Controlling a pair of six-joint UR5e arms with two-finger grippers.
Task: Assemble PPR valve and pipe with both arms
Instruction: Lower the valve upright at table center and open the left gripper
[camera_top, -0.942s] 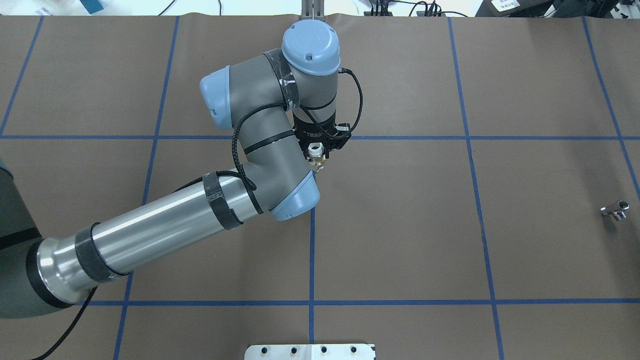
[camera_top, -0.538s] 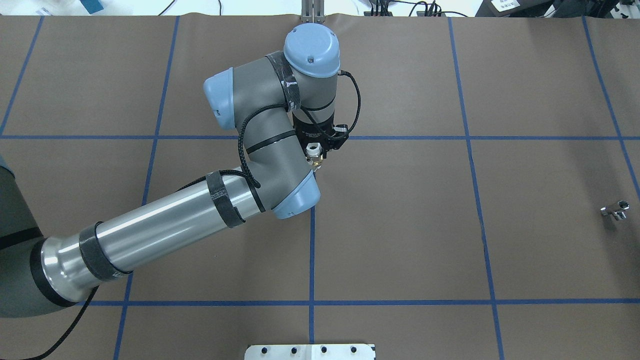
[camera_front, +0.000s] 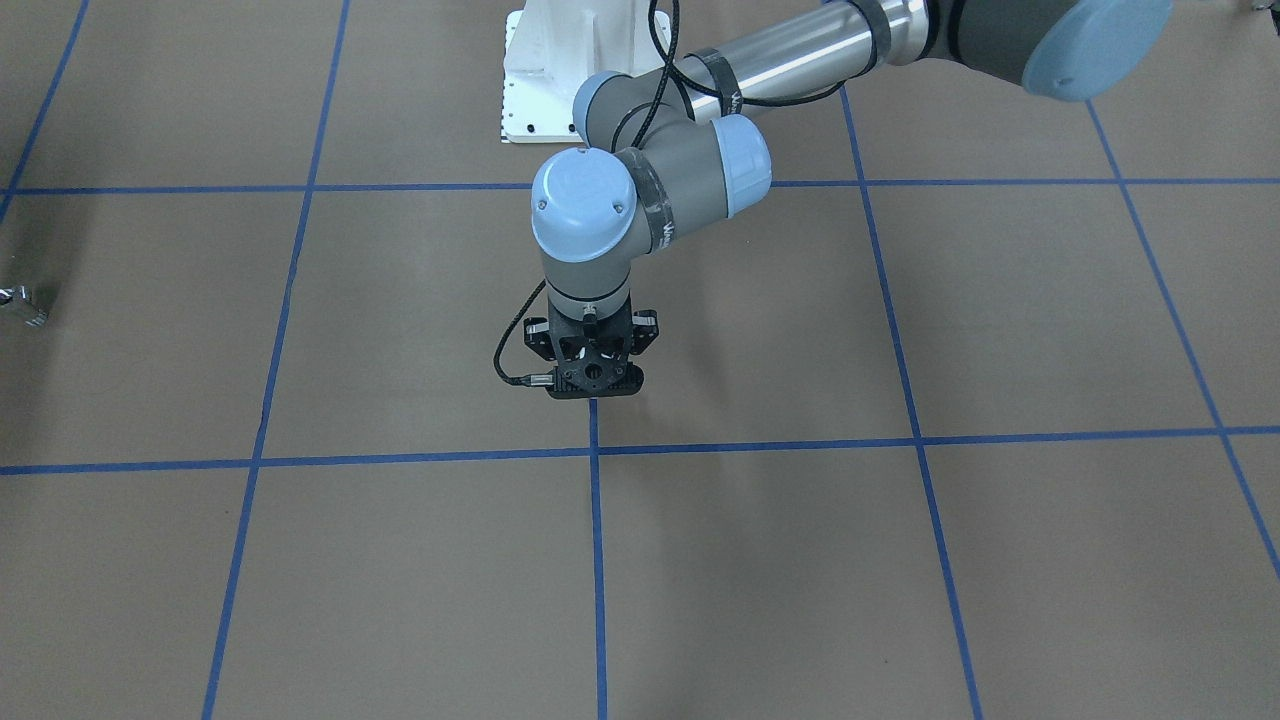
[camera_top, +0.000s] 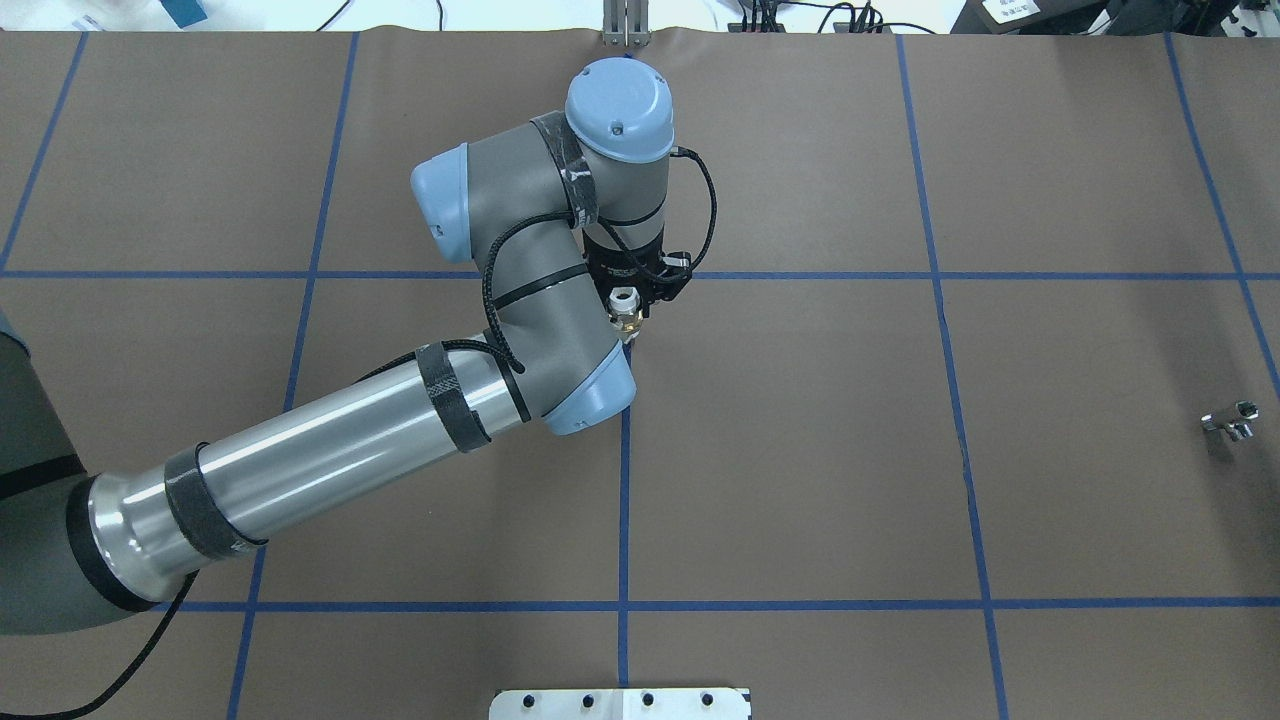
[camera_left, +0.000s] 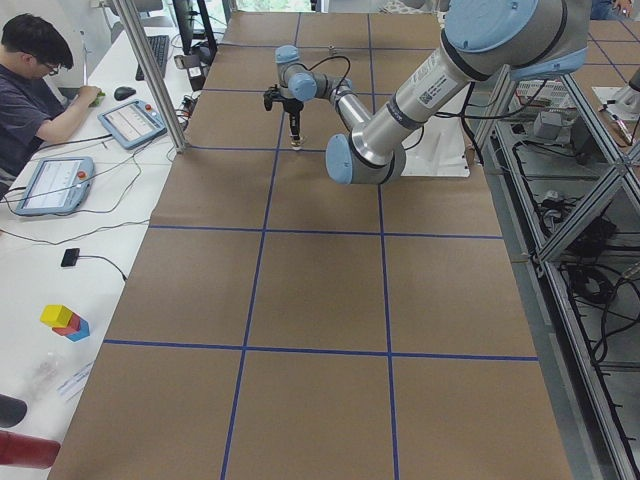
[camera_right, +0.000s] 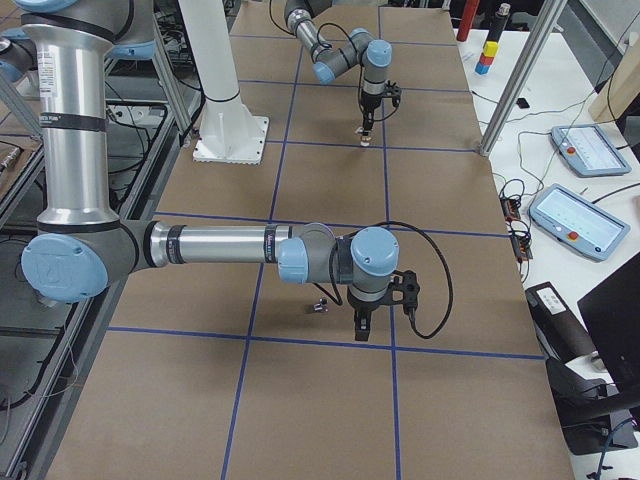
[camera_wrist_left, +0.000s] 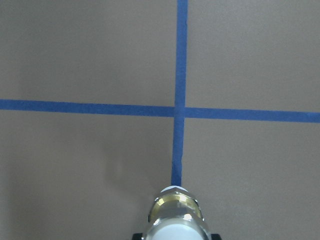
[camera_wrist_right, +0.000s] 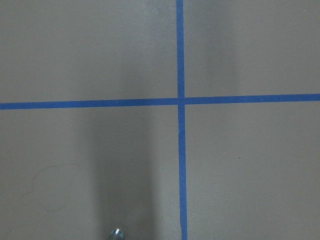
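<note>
Alignment matters most in the step in hand, which looks to be setting the valve down on the table by the tape cross. The left gripper (camera_top: 632, 298) is clenched on the PPR valve (camera_wrist_left: 175, 210), which points straight down just on the robot's side of the tape cross (camera_front: 595, 450). Whether its lower end touches the paper cannot be told.

The pipe (camera_top: 1230, 420) lies on the table well to the robot's right of that cross. The right gripper (camera_right: 361, 328) hangs just beside it, and whether its claw is released or clenched cannot be told.

To do this well, the right arm should centre over the pipe and take it square, leaving the mating end free. The left arm should hold the valve's axis steady as it lowers it upright to the table, then let go.

The left arm reaches forward from the robot towards the cross, with its wrist folded and its tool vertical. The right arm's forearm lies level, its wrist turned down.
</note>
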